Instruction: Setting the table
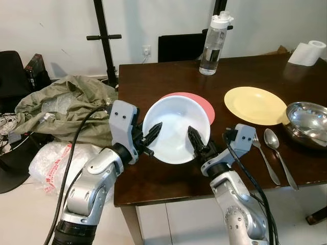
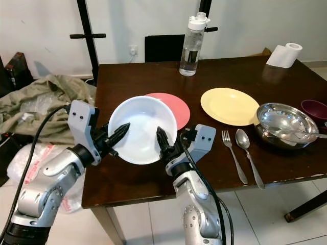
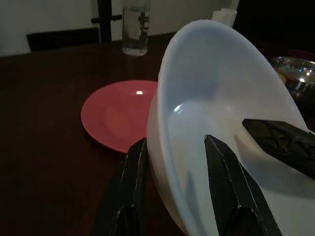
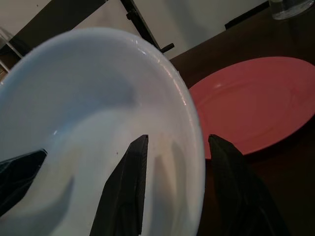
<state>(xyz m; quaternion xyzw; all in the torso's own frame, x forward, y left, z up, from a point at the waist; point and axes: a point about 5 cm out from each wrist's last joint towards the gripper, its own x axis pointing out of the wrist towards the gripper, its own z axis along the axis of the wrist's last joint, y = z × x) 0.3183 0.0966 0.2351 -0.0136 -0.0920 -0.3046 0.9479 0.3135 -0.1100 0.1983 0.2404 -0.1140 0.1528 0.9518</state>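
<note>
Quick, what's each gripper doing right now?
Left gripper: closed on the left rim of the white bowl, one finger inside, one outside.
Right gripper: closed on the bowl's right rim in the same way.

Left end effector (image 1: 153,133) and right end effector (image 1: 194,141) grip opposite rims of a white bowl (image 1: 175,127) above the table (image 1: 153,87), before a red plate (image 1: 203,103).

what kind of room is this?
Likely a home dining area: a dark wooden table set with a yellow plate, fork and spoon, a chair behind it, and laundry-like clutter beside it.
</note>
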